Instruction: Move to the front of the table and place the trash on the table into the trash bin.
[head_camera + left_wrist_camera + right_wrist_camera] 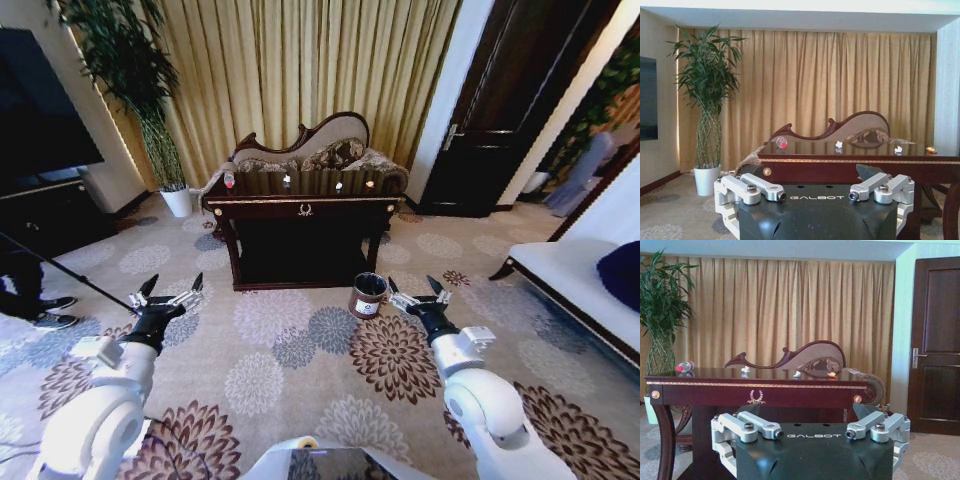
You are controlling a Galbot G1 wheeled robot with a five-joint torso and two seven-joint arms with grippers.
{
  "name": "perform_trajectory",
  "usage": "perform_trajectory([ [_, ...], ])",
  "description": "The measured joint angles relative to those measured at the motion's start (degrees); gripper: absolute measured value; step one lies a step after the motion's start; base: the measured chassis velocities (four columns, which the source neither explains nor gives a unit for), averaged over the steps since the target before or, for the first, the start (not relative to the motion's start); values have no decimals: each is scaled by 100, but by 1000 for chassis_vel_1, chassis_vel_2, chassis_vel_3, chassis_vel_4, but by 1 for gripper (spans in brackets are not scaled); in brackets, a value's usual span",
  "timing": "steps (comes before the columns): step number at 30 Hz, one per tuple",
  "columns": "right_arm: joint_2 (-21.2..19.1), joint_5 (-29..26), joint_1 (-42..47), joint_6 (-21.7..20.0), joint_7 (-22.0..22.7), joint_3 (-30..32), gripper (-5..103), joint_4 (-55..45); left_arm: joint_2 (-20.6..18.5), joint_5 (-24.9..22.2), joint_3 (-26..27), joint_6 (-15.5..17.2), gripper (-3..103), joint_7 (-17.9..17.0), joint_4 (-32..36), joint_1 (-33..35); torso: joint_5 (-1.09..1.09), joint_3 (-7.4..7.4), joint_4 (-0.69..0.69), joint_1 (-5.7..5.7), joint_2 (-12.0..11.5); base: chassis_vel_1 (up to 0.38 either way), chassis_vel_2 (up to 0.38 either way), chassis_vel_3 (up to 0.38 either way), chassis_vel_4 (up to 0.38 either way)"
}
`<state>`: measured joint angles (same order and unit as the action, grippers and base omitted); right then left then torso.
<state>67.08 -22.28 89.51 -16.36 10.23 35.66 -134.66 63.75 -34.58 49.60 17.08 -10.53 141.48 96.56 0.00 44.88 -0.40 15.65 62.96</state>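
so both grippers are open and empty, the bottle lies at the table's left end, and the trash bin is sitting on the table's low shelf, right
Not quite. The trash bin stands on the carpet in front of the table, near its right leg, not on the low shelf; the head view shows it. The rest holds: the left gripper and right gripper are open and empty, and the bottle lies at the table's left end.

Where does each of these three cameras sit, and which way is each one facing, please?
Head view: high on the robot, looking forward and down at the table and the trash bin on the carpet; both arms show, the left gripper and the right gripper open.
Left wrist view: low, level with the tabletop, facing the curtain; the left gripper's fingers show.
Right wrist view: low too, facing the table's front and a door; the right gripper's fingers show.
Shared: all three show the bottle lying at one end of the table.
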Motion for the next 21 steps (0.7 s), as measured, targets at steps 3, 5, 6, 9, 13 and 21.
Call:
perform_trajectory([
  [3, -9, 302, 20, 88, -22, 1, 100, 88, 76, 18, 6, 3, 100, 12, 27, 48, 0, 0, 0, 0, 0, 0, 0, 0, 0],
  [5, 2, 344, 30, 86, -13, 1, 100, 97, 91, 18, 1, 3, 100, 17, 33, 59, 0, 0, -1, 0, 0, 0, 0, 0, 0],
  [6, 19, 360, 33, 77, 1, 2, 100, 100, 102, 17, -9, 3, 100, 22, 34, 71, 0, 0, 0, 0, 0, 0, 0, 0, 0],
  [9, 46, 377, 37, 68, 7, 1, 100, 120, 133, 11, -47, -15, 100, 86, 33, 101, 0, 0, -1, 0, 0, 0, 0, 0, 0],
  [13, 55, 387, 39, 59, -14, 3, 100, 148, 175, 32, -107, -37, 100, 135, 46, 117, 0, 0, 0, 0, 0, 0, 0, 0, 0],
  [21, 58, 376, 8, 101, -88, -10, 100, 186, 171, 47, -69, -49, 100, 138, 71, 131, 0, 0, -1, 0, 0, 0, 0, 0, 0],
])
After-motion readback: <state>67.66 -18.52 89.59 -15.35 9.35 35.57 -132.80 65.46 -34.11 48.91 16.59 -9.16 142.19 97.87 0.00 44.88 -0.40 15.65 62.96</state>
